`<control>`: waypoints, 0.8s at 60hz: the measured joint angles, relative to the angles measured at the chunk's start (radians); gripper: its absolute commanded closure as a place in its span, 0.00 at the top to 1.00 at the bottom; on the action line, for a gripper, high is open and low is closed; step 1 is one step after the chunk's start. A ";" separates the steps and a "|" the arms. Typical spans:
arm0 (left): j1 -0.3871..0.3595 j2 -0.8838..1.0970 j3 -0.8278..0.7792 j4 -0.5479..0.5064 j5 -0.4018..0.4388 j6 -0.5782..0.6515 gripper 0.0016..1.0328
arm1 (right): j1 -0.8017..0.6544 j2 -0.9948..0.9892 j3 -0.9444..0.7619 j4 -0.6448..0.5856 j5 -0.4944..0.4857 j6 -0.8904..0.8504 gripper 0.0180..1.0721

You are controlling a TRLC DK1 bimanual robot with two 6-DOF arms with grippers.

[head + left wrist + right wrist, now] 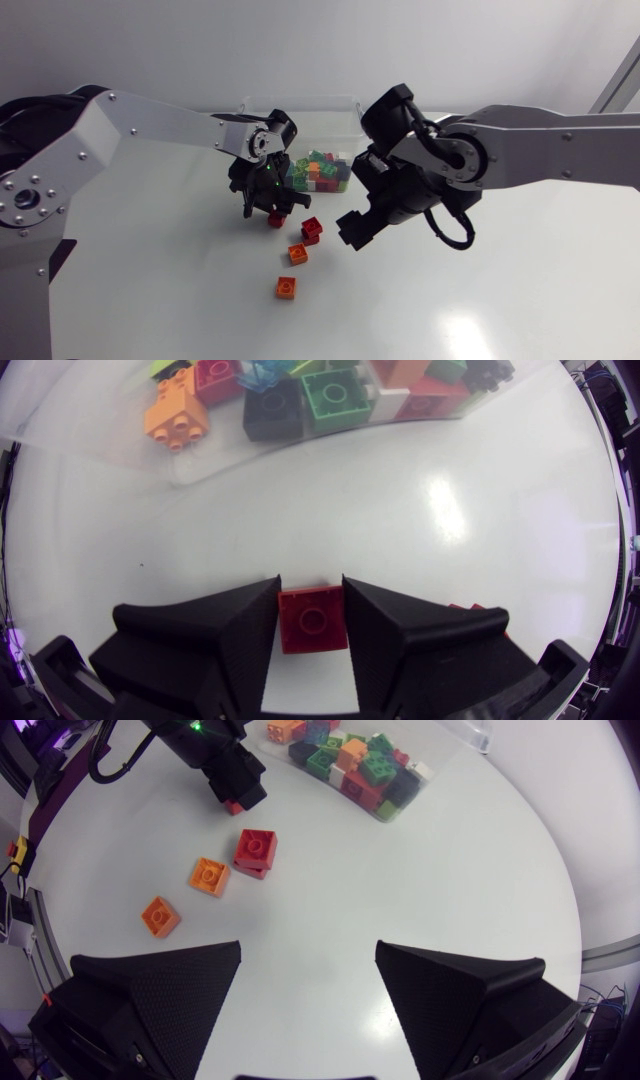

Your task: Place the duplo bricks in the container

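Observation:
My left gripper [270,208] is down at the table, just in front of the clear container [345,108], shut on a small red duplo brick [313,618]. Both fingers press the brick's sides in the left wrist view. Four loose bricks lie on the white table: two stacked red ones [311,230], an orange one [297,253] and another orange one [286,288]. My right gripper [358,226] hangs open and empty to the right of them. In the right wrist view the two red bricks [255,852] and the two orange bricks [209,876] [160,916] lie ahead of its fingers.
The container [200,465] holds several coloured bricks, among them orange [175,415], black [272,408] and green [338,398]. It stands at the table's far middle, close ahead of the left gripper. The table's round edge [575,920] curves beside the right gripper.

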 measured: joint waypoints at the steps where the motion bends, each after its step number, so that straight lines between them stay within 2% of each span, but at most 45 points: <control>1: 0.004 -0.003 -0.005 0.000 0.000 0.000 0.23 | 0.002 0.008 0.005 -0.003 -0.003 0.004 0.92; 11: 0.063 -0.082 -0.096 -0.018 0.007 0.001 0.23 | 0.007 0.104 0.096 -0.054 -0.048 0.015 0.92; 21: 0.116 -0.283 -0.201 -0.014 0.007 0.013 0.23 | 0.019 0.209 0.227 -0.109 -0.097 0.051 0.92; 39: 0.222 -0.524 -0.222 -0.011 0.015 0.048 0.23 | 0.063 0.437 0.446 -0.211 -0.124 0.119 0.89; 48: 0.244 -0.602 -0.222 -0.008 0.018 0.066 0.23 | 0.064 0.513 0.543 -0.256 -0.138 0.151 0.86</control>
